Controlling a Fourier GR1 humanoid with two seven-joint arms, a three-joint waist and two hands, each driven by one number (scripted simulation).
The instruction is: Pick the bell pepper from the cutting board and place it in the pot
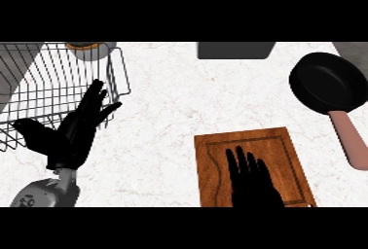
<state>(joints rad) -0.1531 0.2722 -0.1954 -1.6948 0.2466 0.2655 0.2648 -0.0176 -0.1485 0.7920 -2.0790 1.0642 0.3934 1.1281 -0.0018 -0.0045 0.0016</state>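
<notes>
fingers of the right hand (pixel 251 182) lie straight and close together, flat above the cutting board (pixel 212 170), holding nothing that shows. the left hand (pixel 75 131) rests open at the view's left, fingers spread and raised in front of the wire rack (pixel 43 78). no bell pepper can be seen on the board; if it is there at all, it sits hidden under the right palm, and this cannot be told. the black pot (pixel 327 82), shallow and round with a long pinkish handle (pixel 352 141), stands well apart to the upper right of the board. to do the pick well, the robot would likely need to curl fingers and thumb round the pepper from above before lifting, then carry it up and right over the pot's rim, clear of the handle. the board is warm brown wood with a groove near its edge; the counter (pixel 173 97) is pale, faintly veined stone; the rack is thin grey wire; a dark grey block (pixel 236 50) sits at the top edge
</notes>
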